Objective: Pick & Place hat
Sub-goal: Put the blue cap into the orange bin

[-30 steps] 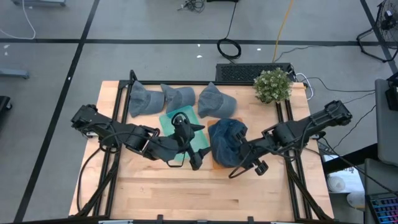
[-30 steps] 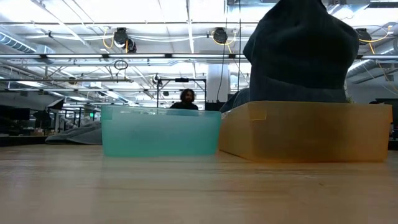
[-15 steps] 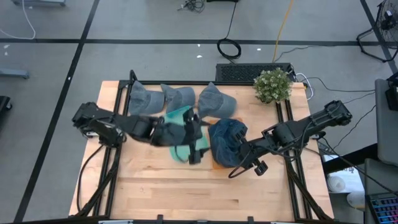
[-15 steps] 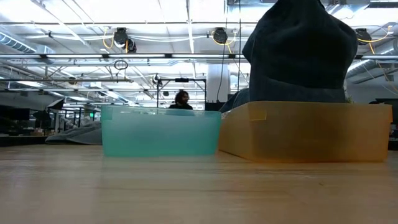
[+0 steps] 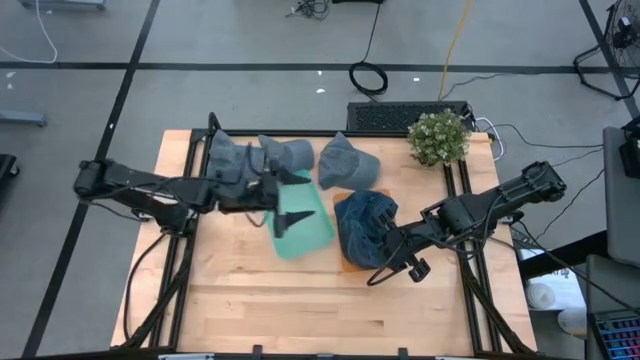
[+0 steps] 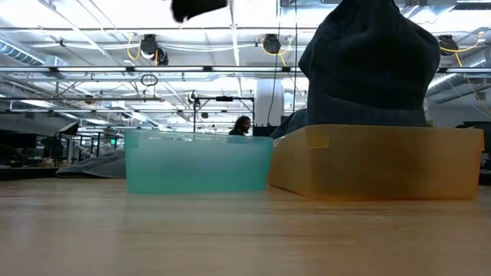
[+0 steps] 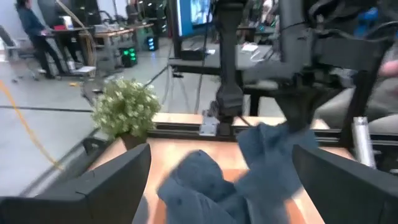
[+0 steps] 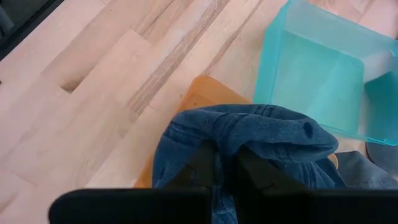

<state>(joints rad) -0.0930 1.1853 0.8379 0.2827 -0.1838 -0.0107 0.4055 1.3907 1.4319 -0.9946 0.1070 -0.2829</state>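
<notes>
A dark blue denim hat [image 5: 365,228] stands bunched over an orange bin [image 6: 376,161], with my right gripper [image 8: 219,167] shut on it. In the low view the hat [image 6: 368,65] rises above the bin's wall. Beside it stands a teal bin [image 5: 300,228]. My left gripper [image 5: 293,210] hovers open and level above the teal bin, touching nothing. In the left wrist view its fingers [image 7: 112,180] frame the dark hat [image 7: 273,155]. Three grey-blue hats [image 5: 285,155] lie in a row on the table's far side. My right gripper pinches a bunched fold of the hat's crown [image 8: 249,134] between its two fingers, slanting down from the table's right side. The hat hangs below the fingers, and its lower part sits behind the orange bin's wall [image 6: 360,130]; how many layers are pinched does not show.
A potted plant [image 5: 438,137] stands at the table's far right corner. Bare wood [image 5: 300,310] runs along the near side. A person [image 6: 242,125] shows in the room beyond the table.
My left gripper has drawn back from beside the dark hat toward the table's left and far side, tipping up to level, and now stands over the teal bin, still open. My right gripper and the hat have kept still.
</notes>
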